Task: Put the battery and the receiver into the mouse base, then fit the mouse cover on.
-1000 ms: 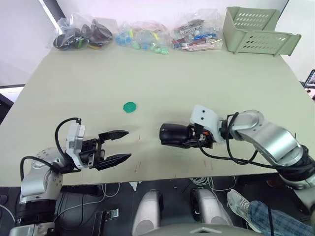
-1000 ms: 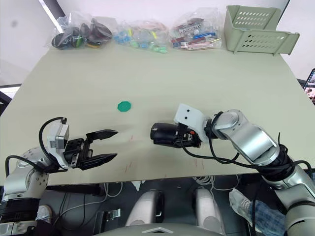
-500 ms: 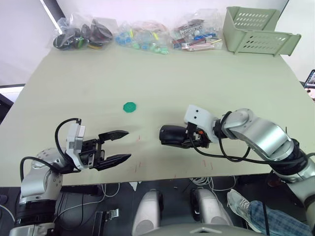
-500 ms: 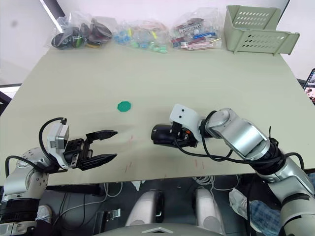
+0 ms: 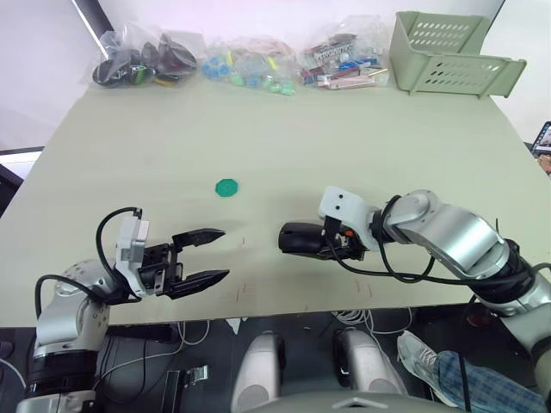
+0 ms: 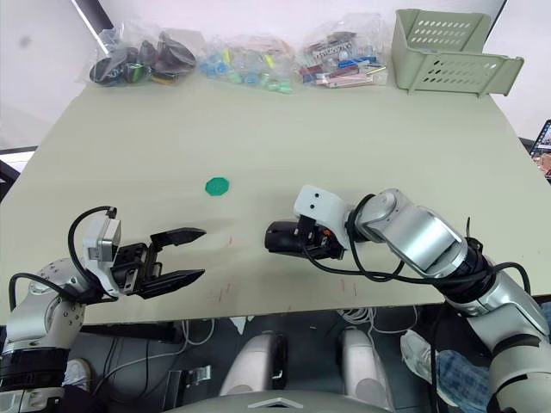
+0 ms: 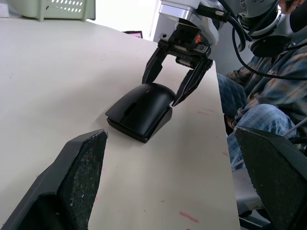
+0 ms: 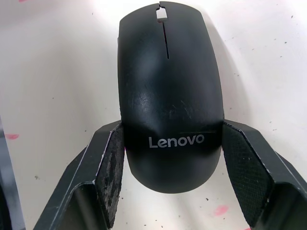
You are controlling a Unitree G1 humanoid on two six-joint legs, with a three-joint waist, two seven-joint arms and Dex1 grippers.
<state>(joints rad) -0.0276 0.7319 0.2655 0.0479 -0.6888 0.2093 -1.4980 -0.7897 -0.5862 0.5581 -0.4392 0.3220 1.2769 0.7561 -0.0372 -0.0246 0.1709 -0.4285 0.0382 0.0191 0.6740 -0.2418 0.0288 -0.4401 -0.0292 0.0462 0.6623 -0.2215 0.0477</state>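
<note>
The mouse cover (image 8: 168,96), a smooth black shell with a pale logo, lies on top of the mouse base (image 7: 140,130), which shows as a dark rim beneath it. Together they rest on the table near its front edge, right of centre (image 5: 297,238). My right gripper (image 8: 171,128) clasps the logo end, one pad against each side. Well to the left of the mouse, my left gripper (image 5: 224,254) hovers open with nothing between its fingers. The battery and the receiver are hidden.
A round green disc (image 5: 226,187) lies behind and between the two grippers. Clear bags of small parts (image 5: 241,64) line the far edge, beside a pale green basket (image 5: 448,52) at the far right. A person in a plaid garment (image 7: 259,96) sits off the table's right front corner.
My right wrist has edged left, closer over the mouse's rear, and its fingers now sit against the mouse's sides. The mouse stays in place. The left arm has not moved.
</note>
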